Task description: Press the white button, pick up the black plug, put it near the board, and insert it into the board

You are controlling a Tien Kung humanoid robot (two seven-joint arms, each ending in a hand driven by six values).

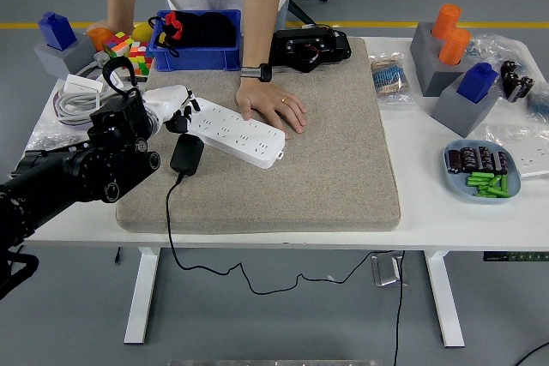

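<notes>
A white power strip point(235, 132) lies slanted on the grey felt mat point(326, 169). My left hand point(174, 109), pale with black fingertips, rests at the strip's left end with fingers curled down onto it; I cannot see the white button beneath them. The black plug point(186, 153) lies on the mat just below the strip, its black cable point(168, 220) trailing off the table's front edge. A person's hand point(273, 105) lies flat on the mat, touching the strip's far right side.
Behind the mat stand a blue bin point(197, 40), a black device point(310, 46) and coloured cubes point(129, 51). Grey blocks with orange and blue parts point(450, 66) and a dish of small parts point(479, 171) sit at the right. The person's other hand point(107, 30) rests far left.
</notes>
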